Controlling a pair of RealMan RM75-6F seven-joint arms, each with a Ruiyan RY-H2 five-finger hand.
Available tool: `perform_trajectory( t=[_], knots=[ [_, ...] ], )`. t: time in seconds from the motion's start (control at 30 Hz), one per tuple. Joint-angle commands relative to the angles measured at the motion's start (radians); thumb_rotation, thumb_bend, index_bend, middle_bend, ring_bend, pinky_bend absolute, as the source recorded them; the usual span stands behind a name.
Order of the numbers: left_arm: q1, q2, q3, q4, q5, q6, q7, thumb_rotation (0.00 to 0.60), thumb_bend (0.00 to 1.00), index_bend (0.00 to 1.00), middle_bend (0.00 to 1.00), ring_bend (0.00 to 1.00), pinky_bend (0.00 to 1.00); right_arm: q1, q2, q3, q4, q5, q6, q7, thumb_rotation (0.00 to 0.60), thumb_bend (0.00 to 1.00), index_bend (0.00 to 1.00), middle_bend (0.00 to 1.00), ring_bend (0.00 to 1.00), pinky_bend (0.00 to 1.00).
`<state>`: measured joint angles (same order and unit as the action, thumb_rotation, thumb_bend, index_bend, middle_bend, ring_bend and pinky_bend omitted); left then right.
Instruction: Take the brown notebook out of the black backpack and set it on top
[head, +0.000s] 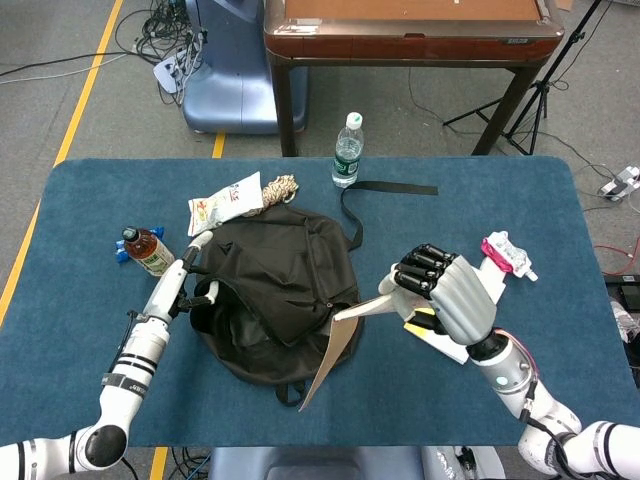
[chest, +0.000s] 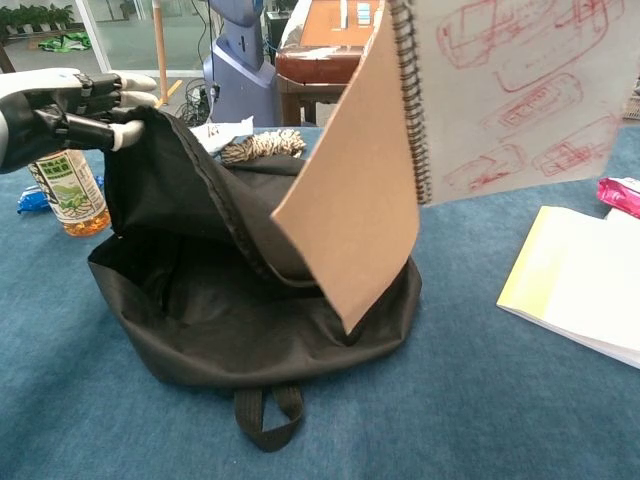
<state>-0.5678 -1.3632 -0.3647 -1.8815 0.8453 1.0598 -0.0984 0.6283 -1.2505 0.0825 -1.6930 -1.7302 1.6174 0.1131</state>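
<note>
The black backpack (head: 275, 285) lies open in the middle of the blue table, its mouth toward me (chest: 250, 310). My left hand (head: 197, 247) grips the upper flap's edge at the left and holds it up (chest: 80, 100). My right hand (head: 445, 293) is raised to the right of the backpack and grips the brown notebook (head: 340, 345) by its upper part. The notebook (chest: 355, 190) hangs in the air, fallen open: its brown cover dangles over the backpack's right side, and a white page with red sketches (chest: 510, 90) faces the chest view. That view does not show the right hand.
A tea bottle (head: 145, 250) stands just left of my left hand. A snack packet (head: 225, 200), a rope bundle (head: 280, 187) and a water bottle (head: 346, 150) sit behind the backpack. A yellow-and-white book (chest: 575, 285) and a pink pouch (head: 505, 252) lie to the right.
</note>
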Motion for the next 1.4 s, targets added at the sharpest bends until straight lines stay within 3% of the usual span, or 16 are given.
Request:
perform_trajectory(
  t=[0.03,0.63,0.97,1.17,1.27,1.4],
  knots=[
    [0.014,0.009,0.015,-0.013,0.031,0.018,-0.005,0.6,0.47,0.0,0.0,0.0,0.21,-0.019,0.02,0.01,0.004,0.027,-0.02,-0.024,0.6,0.61,0.89,0.64,0.53,0.51],
    [0.046,0.041,0.023,-0.037,0.08,0.065,-0.024,0.6,0.47,0.0,0.0,0.0,0.13,0.018,0.014,0.093,0.154,0.185,-0.248,-0.223,0.6,0.61,0.89,0.64,0.53,0.51],
    [0.049,0.054,0.053,-0.064,0.08,0.052,0.0,0.6,0.46,0.0,0.0,0.0,0.11,0.11,-0.137,0.092,0.295,0.16,-0.366,-0.393,0.6,0.61,0.89,0.64,0.53,0.51],
    [0.049,0.055,0.06,-0.07,0.068,0.048,0.006,0.6,0.45,0.0,0.0,0.0,0.11,0.134,-0.21,0.085,0.304,0.172,-0.414,-0.469,0.6,0.61,0.89,0.61,0.52,0.51],
    [0.047,0.053,0.061,-0.069,0.065,0.045,0.005,0.6,0.45,0.0,0.0,0.0,0.1,0.138,-0.23,0.087,0.285,0.192,-0.435,-0.503,0.6,0.61,0.82,0.56,0.48,0.5],
    [0.044,0.048,0.061,-0.062,0.065,0.043,0.003,0.6,0.45,0.0,0.0,0.0,0.1,0.147,-0.245,0.097,0.253,0.219,-0.461,-0.517,0.6,0.61,0.57,0.39,0.31,0.42]
  ],
)
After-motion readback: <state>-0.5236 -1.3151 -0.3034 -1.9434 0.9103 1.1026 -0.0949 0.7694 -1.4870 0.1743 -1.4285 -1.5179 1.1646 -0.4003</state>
